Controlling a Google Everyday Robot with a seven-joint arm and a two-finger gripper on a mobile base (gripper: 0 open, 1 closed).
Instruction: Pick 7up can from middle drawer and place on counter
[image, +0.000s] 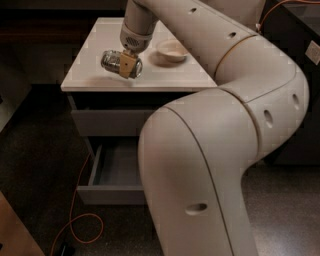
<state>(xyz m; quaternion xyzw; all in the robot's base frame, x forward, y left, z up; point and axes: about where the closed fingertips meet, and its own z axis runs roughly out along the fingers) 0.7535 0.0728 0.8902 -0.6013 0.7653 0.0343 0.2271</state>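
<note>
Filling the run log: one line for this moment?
gripper: opening on can, over counter | can: sideways | drawer: open | bowl: on counter

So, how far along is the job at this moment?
Done: the can is out of the open middle drawer. In hand: the tool is opening on it, sideways over the counter, near the bowl. Left: letting go fully.

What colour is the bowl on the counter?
The bowl is cream, in the camera view. The gripper is opening on the can over the counter beside it.
</note>
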